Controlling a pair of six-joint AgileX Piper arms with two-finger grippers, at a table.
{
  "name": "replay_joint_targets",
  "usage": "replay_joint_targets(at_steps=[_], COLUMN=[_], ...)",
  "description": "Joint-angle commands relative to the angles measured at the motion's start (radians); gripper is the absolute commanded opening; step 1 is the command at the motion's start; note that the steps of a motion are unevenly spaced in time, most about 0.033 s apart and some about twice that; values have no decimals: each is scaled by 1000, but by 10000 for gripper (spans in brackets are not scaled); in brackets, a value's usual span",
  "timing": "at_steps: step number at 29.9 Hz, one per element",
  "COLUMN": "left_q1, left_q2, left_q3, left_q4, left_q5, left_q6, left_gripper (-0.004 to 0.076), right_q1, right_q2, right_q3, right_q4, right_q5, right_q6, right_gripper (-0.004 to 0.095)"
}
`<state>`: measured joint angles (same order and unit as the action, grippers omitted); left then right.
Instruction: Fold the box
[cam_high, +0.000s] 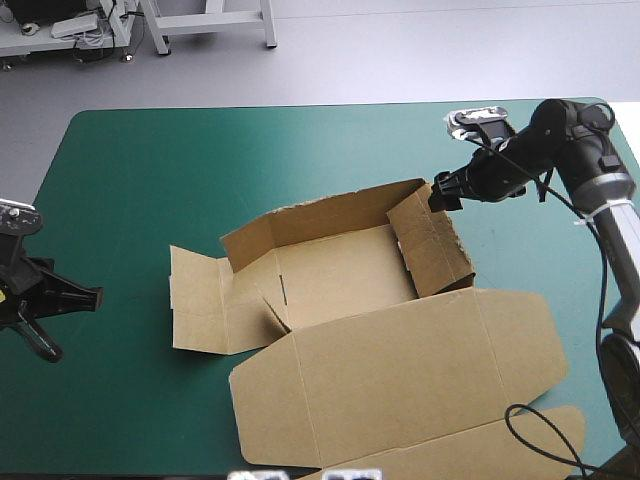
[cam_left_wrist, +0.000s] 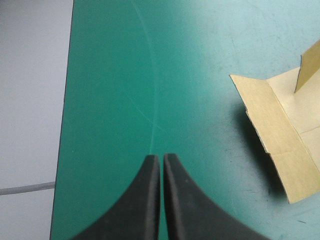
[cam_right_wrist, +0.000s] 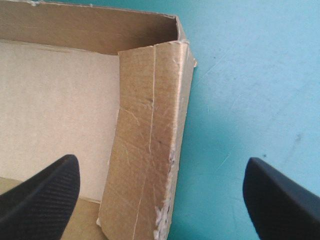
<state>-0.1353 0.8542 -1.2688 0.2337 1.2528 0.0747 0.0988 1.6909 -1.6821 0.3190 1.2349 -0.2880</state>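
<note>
Our right gripper (cam_right_wrist: 161, 162), fingers wide, seems to straddle the box's (cam_right_wrist: 60, 110) raised right wall (cam_right_wrist: 150, 135) lengthwise; our closed left gripper (cam_left_wrist: 161, 158) sits well apart.

The box (cam_right_wrist: 150, 140) is plain brown board, matt and papery. The wall between the fingers of the right pincer (cam_right_wrist: 160, 165) is scuffed with pale creases, and its cut edge is frayed to whitish fibres. That pincer's black fingers (cam_right_wrist: 45, 195) have a fine grainy texture, dull rather than shiny. The left pincer (cam_left_wrist: 161, 157) looks smoother, matt black. Ahead of it, the teal-green worktop cover (cam_left_wrist: 150, 75) is smooth with a faint sheen and hairline scratches.
</note>
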Motion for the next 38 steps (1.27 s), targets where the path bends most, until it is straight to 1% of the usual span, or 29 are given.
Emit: replay_joint_targets(at_steps=[1,4,6,9,11,14,22,25,27,29,31,33,35,38], left_q1=[0,0,0,0,0,0,0,0,0,0,0,0,0,0], left_q2=[-3,-3,-3,-3,-3,-3,-3,-3,-3,-3,-3,-3,-3,-3], left_q3=[-23,-23,-23,-23,-23,-23,-23,-23,-23,-23,-23,-23,-23,-23], left_q4=[-6,-26,-37,-37,-37,-37,-39,-41,-54,-66,-73,-78,-82,-82], left_q5=[-19,-24,-24,-22,-22,-21,-21,-17,-10,-2,-2,2,9,16], left_q6=[-4,-4,-4,-4,-4,-4,-4,-4,-4,-4,-4,-4,-4,-4], left_gripper=[13,13,13,13,13,13,13,13,13,13,13,13,11,11], right_q1=[0,24,55,100,107,107,109,109,109,109,109,109,109,109], right_q2=[-97,-115,-117,-102,-88,-58,66,126,159,171,173,169,162,153], right_q3=[-34,-14,14,71,97,110,110,110,110,110,108,106,104,104], right_q4=[-3,-17,-51,-157,-197,-197,-132,-136,-136,-132,-120,-111,-106,-106], right_q5=[16,16,16,14,14,14,14,14,14,14,14,14,14,14], right_q6=[21,31,25,33,64,78,79,90,111,116,116,111,97,75], right_gripper=[821,814,814,811,811,811,810,800,732,590,401,177,-6,-18])
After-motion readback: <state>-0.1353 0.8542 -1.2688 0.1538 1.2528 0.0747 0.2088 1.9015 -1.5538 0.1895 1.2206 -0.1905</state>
